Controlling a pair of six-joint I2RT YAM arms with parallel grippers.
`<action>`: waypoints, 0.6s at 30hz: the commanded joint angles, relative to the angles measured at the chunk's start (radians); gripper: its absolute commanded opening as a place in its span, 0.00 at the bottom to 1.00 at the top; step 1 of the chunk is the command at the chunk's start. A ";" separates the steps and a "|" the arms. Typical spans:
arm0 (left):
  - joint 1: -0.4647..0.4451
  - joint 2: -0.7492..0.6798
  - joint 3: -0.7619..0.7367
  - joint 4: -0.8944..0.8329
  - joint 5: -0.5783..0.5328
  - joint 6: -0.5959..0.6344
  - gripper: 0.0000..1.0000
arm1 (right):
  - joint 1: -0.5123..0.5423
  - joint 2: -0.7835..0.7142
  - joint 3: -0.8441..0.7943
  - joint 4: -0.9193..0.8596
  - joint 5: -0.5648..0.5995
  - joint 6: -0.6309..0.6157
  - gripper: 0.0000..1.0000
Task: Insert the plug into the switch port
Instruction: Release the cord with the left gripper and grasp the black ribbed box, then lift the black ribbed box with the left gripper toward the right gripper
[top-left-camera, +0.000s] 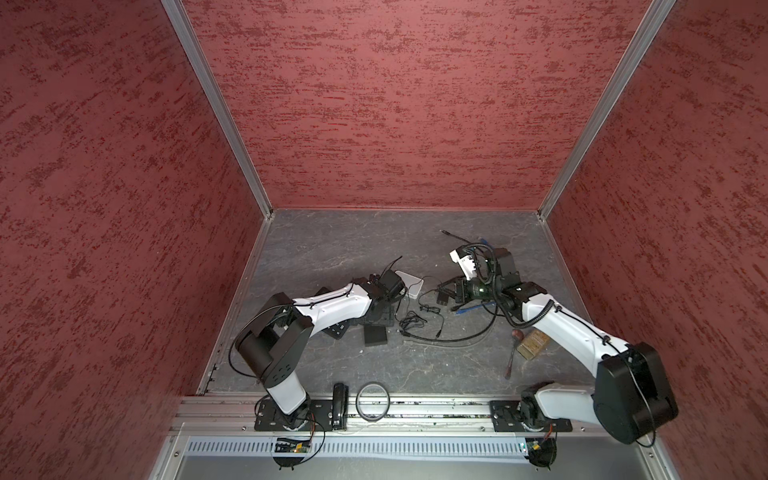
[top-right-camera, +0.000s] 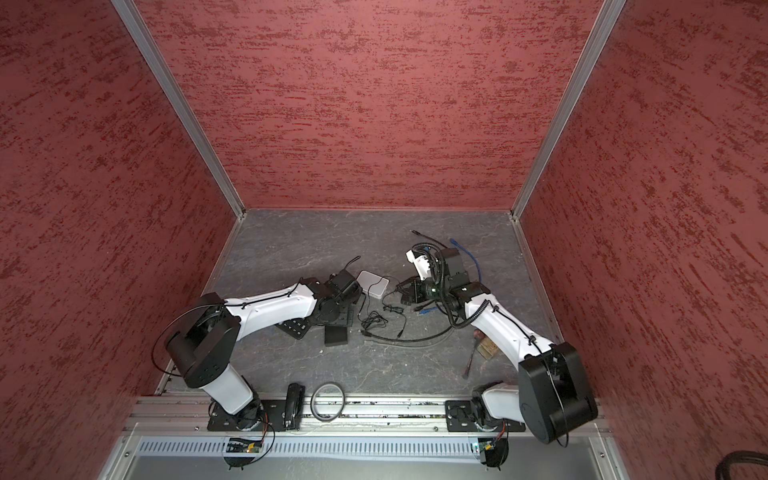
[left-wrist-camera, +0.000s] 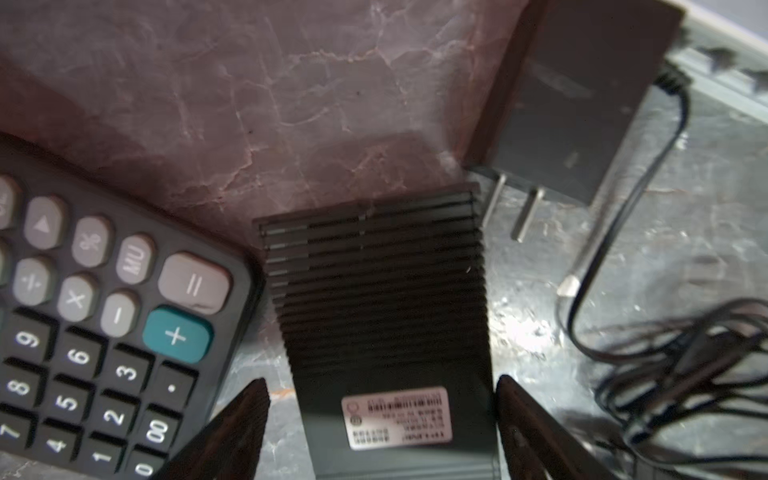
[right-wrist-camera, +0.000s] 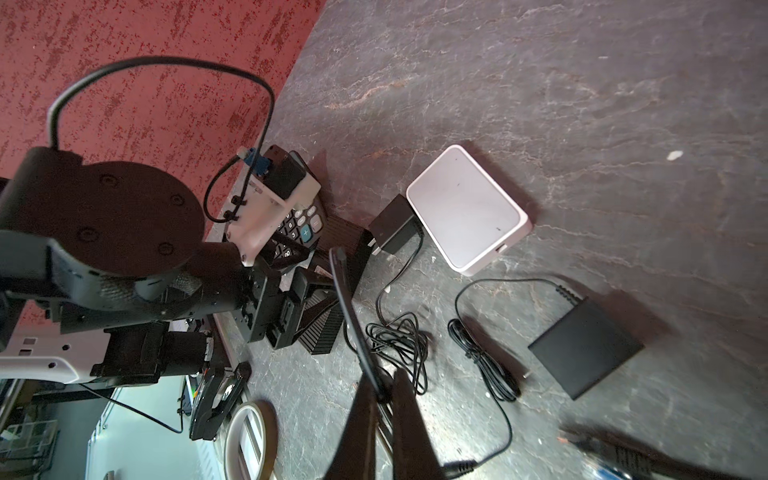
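The left gripper (left-wrist-camera: 380, 384) stands wide astride the switch (left-wrist-camera: 374, 291), not yet clamping; the right gripper (right-wrist-camera: 382, 395) pinches the plug (right-wrist-camera: 337, 255) by its lead. In both top views the switch lies at that gripper's 8 o'clock: clamp first, then feed straight in

Switch (left-wrist-camera: 374, 299) laid on table (top-left-camera: 374, 241) centre-left, flanked by fingers of left gripper (left-wrist-camera: 381, 384). Calculator (left-wrist-camera: 104, 332) placed just left of switch. Power adapter (left-wrist-camera: 573, 104) set between switch and rounded case (top-left-camera: 409, 283). Flat box (top-left-camera: 375, 336) found in front of switch. Coiled cords (top-left-camera: 415, 320) spread right of switch, between arms. Plug (right-wrist-camera: 338, 254) pinched in right gripper (right-wrist-camera: 384, 395), right of cords. Screwdriver (top-left-camera: 512, 353) and block (top-left-camera: 533, 345) laid front right, side by side. Ring (top-left-camera: 372, 401) and stapler (top-left-camera: 339, 405) placed at front rail (top-left-camera: 436, 409)
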 joint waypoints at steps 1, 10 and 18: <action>0.006 0.026 0.016 0.000 0.007 -0.014 0.84 | -0.008 -0.022 -0.006 0.027 0.002 -0.007 0.07; 0.016 0.077 0.008 0.032 0.047 0.001 0.57 | -0.007 -0.016 -0.007 0.030 0.005 -0.007 0.07; 0.017 0.059 -0.050 0.109 0.067 0.024 0.18 | -0.008 -0.015 -0.007 0.033 0.006 -0.011 0.07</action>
